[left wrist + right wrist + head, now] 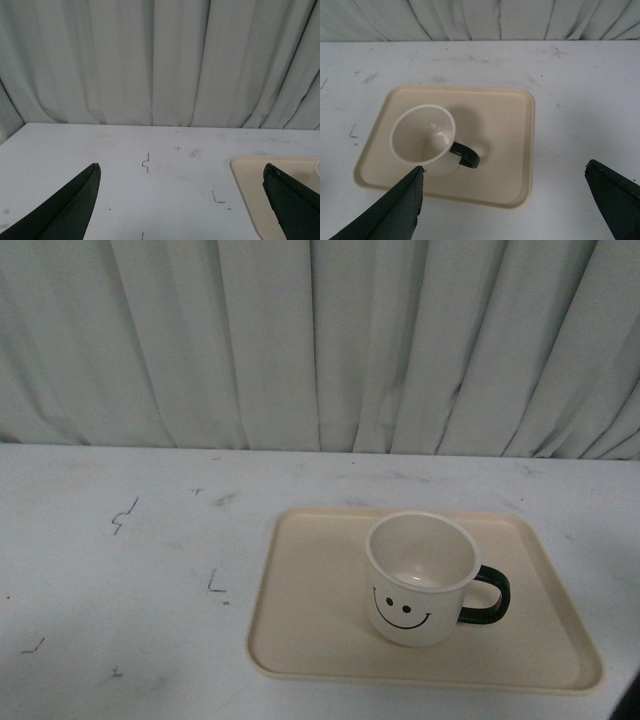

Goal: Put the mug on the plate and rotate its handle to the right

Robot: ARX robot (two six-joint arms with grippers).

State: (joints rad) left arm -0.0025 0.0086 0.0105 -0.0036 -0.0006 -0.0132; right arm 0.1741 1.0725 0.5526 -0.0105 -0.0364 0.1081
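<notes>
The cream-white mug [418, 580] with a black smiley face stands upright on the beige plate [310, 610], right of its middle. Its dark handle [490, 598] points to the right. The right wrist view shows the mug [422, 137] from above, its handle [466, 154] and the plate [505, 125]. My right gripper [504, 175] is open and empty, above and clear of the mug. My left gripper [181, 172] is open and empty over bare table, with only a corner of the plate [255, 185] in its view. Only the tip of one gripper shows in the front view.
The white table [120, 580] bears small dark scuff marks [123, 515]. A pale pleated curtain [320, 340] hangs along the table's far edge. Bare table lies left of the plate.
</notes>
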